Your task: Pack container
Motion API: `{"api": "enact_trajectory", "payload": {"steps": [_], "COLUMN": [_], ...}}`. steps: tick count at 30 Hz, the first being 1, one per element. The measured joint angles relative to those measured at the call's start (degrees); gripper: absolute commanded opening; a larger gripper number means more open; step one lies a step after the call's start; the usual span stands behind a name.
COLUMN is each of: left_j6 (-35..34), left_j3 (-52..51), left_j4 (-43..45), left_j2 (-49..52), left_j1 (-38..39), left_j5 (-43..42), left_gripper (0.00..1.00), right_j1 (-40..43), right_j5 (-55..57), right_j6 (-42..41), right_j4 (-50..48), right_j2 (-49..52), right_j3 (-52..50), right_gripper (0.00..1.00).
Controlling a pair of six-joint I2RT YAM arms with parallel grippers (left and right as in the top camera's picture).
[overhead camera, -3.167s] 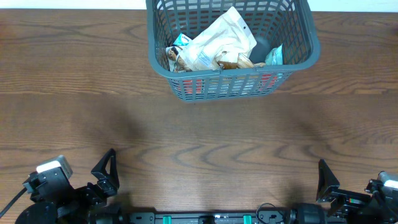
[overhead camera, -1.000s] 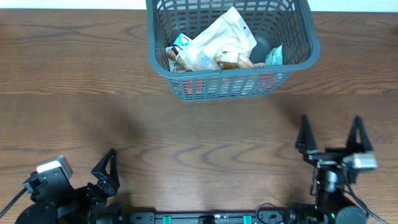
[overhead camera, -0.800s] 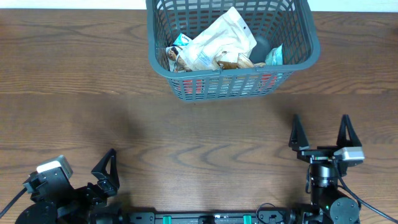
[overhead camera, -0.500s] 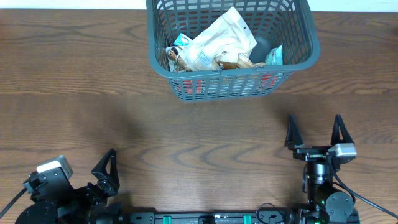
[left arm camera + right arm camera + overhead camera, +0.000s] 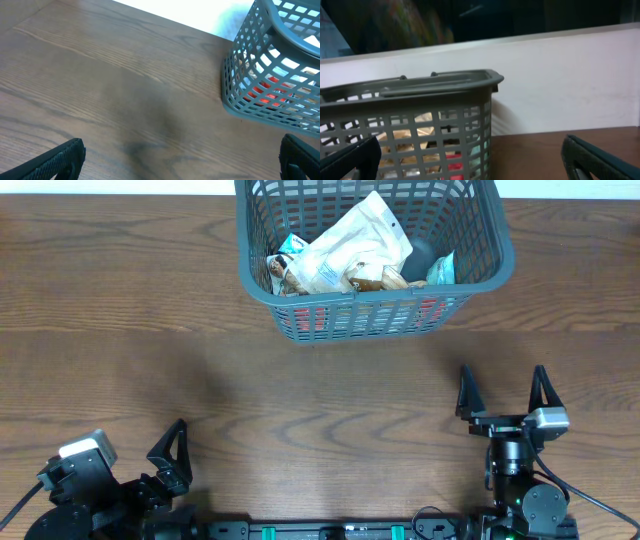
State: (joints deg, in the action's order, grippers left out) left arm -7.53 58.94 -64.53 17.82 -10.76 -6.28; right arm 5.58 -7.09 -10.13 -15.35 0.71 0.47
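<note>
The dark grey lattice container [image 5: 490, 250] stands at the far middle of the table, filled with snack packets, a large white packet [image 5: 355, 242] on top. It also shows in the left wrist view [image 5: 240, 85] and in the right wrist view [image 5: 445, 105]. My right gripper [image 5: 503, 393] is open and empty, raised near the front right, pointing at the container. My left gripper [image 5: 172, 455] is open and empty, raised at the front left corner.
The brown wooden table [image 5: 200, 370] runs across the view. A white wall [image 5: 560, 75] rises behind the container beyond the table's far edge.
My right arm has come down from its spot at the front right corner and swung left and forward, now aimed at the container. The left arm has not moved.
</note>
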Motion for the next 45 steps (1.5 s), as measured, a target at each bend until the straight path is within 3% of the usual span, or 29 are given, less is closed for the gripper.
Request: {"api": "enact_trajectory", "payload": {"steps": [11,26,34,45], "left_j6": [0.0,0.0,0.0,0.0], "left_j3": [0.0,0.0,-6.4,-30.9], "left_j4": [0.0,1.4,17.4,42.9], "left_j2": [0.0,0.0,-0.5,-14.5], "left_j1": [0.0,0.0,0.1,4.3], "left_j5": [0.0,0.2,0.2,0.2], "left_gripper": [0.99,0.99,0.99,0.99], "right_j1": [-0.1,-0.1,-0.1,-0.1], "right_j5": [0.0,0.0,0.0,0.0], "right_j6": [-0.2,-0.2,-0.2,-0.2], "right_j4": [18.5,18.6,18.6,18.6], "right_j2": [0.1,0.2,0.3,0.3], "right_j3": [-0.1,-0.1,-0.1,-0.1], "right_gripper": [0.99,0.99,0.99,0.99]}}
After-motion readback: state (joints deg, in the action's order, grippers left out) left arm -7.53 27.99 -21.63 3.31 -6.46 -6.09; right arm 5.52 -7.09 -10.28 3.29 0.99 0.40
